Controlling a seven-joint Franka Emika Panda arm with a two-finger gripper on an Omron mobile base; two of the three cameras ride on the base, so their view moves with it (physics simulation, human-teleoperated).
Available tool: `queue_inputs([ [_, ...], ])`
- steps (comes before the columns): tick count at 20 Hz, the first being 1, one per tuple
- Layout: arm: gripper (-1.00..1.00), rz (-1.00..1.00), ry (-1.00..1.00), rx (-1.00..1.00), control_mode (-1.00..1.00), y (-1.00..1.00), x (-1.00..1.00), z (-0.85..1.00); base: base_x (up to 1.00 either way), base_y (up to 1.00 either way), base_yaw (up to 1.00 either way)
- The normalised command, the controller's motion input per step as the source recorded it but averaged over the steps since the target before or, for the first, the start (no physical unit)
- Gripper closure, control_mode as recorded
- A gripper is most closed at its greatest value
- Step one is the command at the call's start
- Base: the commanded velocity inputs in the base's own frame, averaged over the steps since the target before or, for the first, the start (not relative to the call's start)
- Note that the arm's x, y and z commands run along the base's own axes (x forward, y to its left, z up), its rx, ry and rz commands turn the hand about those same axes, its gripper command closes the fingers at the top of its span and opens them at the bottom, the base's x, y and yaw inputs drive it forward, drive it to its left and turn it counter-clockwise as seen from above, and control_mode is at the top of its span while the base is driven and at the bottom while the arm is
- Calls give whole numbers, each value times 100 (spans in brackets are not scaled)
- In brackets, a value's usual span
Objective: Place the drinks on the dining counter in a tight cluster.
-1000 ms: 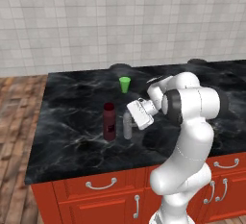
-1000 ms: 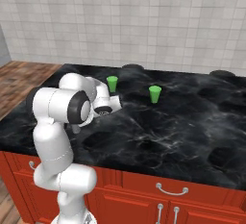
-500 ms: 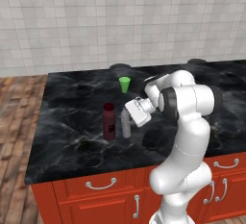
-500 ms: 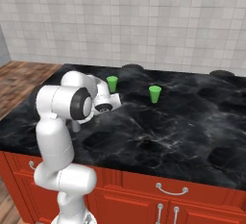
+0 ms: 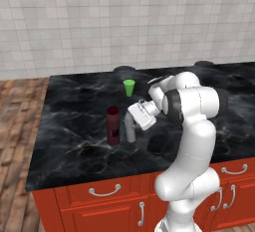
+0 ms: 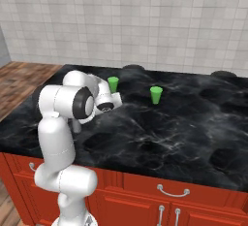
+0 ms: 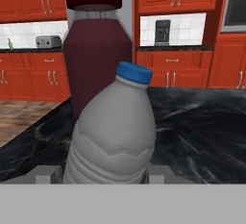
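On the dining counter (image 5: 74, 111) a stout dark-red bottle (image 5: 113, 126) with a dark cap stands upright. A small clear bottle (image 5: 130, 130) with a blue cap stands right beside it on its right. My gripper (image 5: 131, 122) reaches in from the right around the clear bottle. In the hand view the clear bottle (image 7: 113, 136) sits between my fingertips (image 7: 48, 174), with the dark-red bottle (image 7: 96, 59) just behind it. Whether the pads still press on it is unclear. A slim green bottle (image 7: 9, 43) stands far off on the other counter.
One bright-green cup (image 5: 129, 87) stands behind the bottles; in the right base view it is the cup (image 6: 113, 83) near my hand, with a second cup (image 6: 156, 94) further right. A toaster (image 7: 47, 41) sits on the far counter. The dining counter (image 6: 193, 123) stretches wide to my right.
The dark-red bottle stands where it was; the clear bottle has shifted slightly toward it. My hand stays at the clear bottle, and the arm has shifted only slightly.
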Motion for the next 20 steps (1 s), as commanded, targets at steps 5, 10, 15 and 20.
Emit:
queue_inputs([
  [5, 100, 7, -11, 3, -100, 0, -5, -3, 0, 0, 0],
  [10, 100, 4, -8, 2, -100, 0, 0, 0, 0, 0, 0],
  [15, 100, 3, -6, 2, -100, 0, 1, 0, 0, 0, 0],
  [20, 100, 1, -5, 2, -100, 0, 4, -2, 0, 0, 0],
])
